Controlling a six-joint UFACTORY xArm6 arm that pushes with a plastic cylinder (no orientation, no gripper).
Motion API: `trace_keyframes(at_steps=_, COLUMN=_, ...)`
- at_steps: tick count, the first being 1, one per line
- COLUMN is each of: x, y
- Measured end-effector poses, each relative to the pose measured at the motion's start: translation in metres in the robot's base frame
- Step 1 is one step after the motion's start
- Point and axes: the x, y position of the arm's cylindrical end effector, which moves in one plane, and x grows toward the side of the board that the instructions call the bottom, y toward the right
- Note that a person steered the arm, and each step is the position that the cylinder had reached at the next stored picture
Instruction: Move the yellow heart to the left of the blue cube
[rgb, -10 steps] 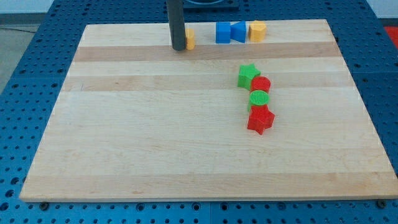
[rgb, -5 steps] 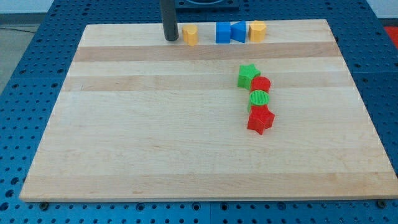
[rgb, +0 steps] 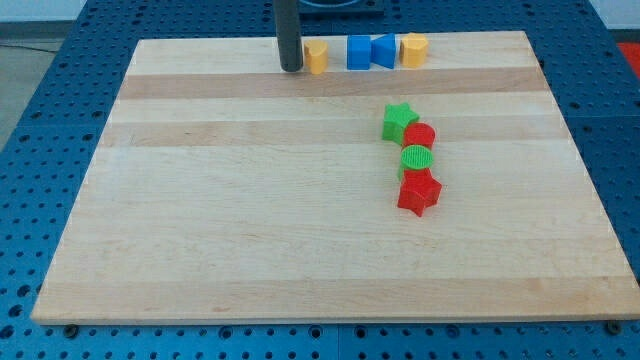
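My tip (rgb: 291, 68) stands at the view's top of the board (rgb: 300, 250), touching or just beside the left flank of the yellow heart (rgb: 316, 57); contact cannot be confirmed. I carry no grasping part: the rod only pushes, nothing is held. The yellow heart sits near the blue cube (rgb: 359, 52), on its left, with a small gap between them. A second blue block (rgb: 383, 50) and a yellow block (rgb: 413, 48) continue the row rightward. In my judgement the step in hand is the closing push. The next move calls for a short, straight nudge toward the view's right, stopping before the cube is disturbed.
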Motion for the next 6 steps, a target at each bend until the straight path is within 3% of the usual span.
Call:
trace_keyframes(at_steps=5, x=-0.002, y=0.031)
trace_keyframes(at_steps=6, x=0.03, y=0.029)
